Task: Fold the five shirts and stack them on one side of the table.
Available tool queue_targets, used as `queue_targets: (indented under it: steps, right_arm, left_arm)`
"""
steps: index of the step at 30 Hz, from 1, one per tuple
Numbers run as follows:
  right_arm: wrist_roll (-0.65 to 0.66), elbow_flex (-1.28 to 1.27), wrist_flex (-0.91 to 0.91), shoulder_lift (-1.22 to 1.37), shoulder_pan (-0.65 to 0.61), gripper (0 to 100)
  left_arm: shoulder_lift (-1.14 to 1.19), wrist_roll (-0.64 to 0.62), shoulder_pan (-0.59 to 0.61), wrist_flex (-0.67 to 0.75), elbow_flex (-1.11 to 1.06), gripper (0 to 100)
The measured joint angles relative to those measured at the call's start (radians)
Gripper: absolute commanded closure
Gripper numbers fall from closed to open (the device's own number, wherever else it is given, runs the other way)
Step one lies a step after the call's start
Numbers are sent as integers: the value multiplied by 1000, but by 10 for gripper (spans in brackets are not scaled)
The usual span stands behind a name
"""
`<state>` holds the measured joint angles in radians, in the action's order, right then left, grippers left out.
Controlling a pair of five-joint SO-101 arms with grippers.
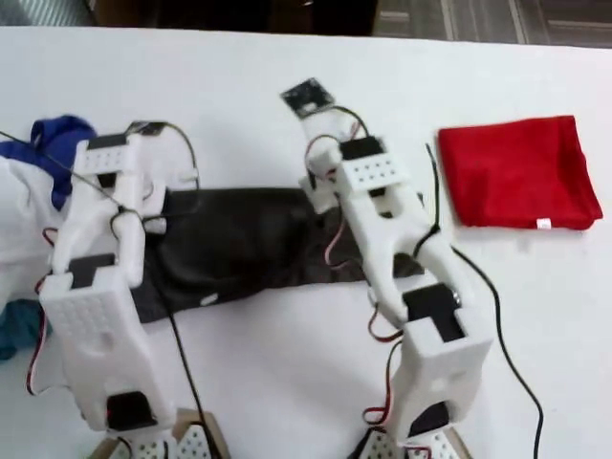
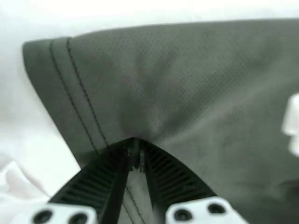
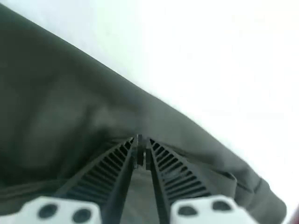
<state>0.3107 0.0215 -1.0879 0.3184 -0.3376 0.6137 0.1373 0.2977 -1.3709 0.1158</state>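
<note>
A dark grey shirt (image 1: 239, 244) lies stretched across the middle of the table between the two arms. My left gripper (image 2: 135, 151) is shut on the dark grey shirt (image 2: 187, 93) near its stitched hem, the cloth puckering at the fingertips. My right gripper (image 3: 140, 149) is shut on the same shirt (image 3: 60, 116) close to its far edge. In the high view the left arm (image 1: 105, 229) holds the shirt's left end and the right arm (image 1: 382, 210) its far edge right of the middle. A folded red shirt (image 1: 518, 172) lies at the right side of the table.
A pile of unfolded shirts, blue (image 1: 48, 143), white (image 1: 19, 220) and teal (image 1: 11, 325), sits at the left edge. Black cables (image 1: 497, 325) trail across the white table (image 1: 287, 363). A small dark board (image 1: 308, 96) is mounted on the right arm.
</note>
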Motion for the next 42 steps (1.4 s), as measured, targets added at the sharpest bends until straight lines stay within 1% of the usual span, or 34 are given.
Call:
queue_targets:
  steps: [4,7,10,13,18,23,38,42]
  right_arm:
    - [3,2,-133,0,46,978]
    - [63,2,-232,0,51,978]
    - [95,2,-273,0,43,978]
    - [95,2,-269,20,23,978]
    - [98,2,-196,94,-40,978]
    - [98,2,-137,103,-77,978]
    - [98,2,-123,69,-80,978]
    - [98,12,-150,46,-80,978]
  left_arm:
    - [0,0,0,0,0,976]
    - [0,0,0,0,0,976]
    - [0,0,0,0,0,976]
    - [0,0,0,0,0,976]
    - [0,0,0,0,0,976]
    - [0,0,0,0,0,976]
    - [0,0,0,0,0,976]
    - [0,0,0,0,0,976]
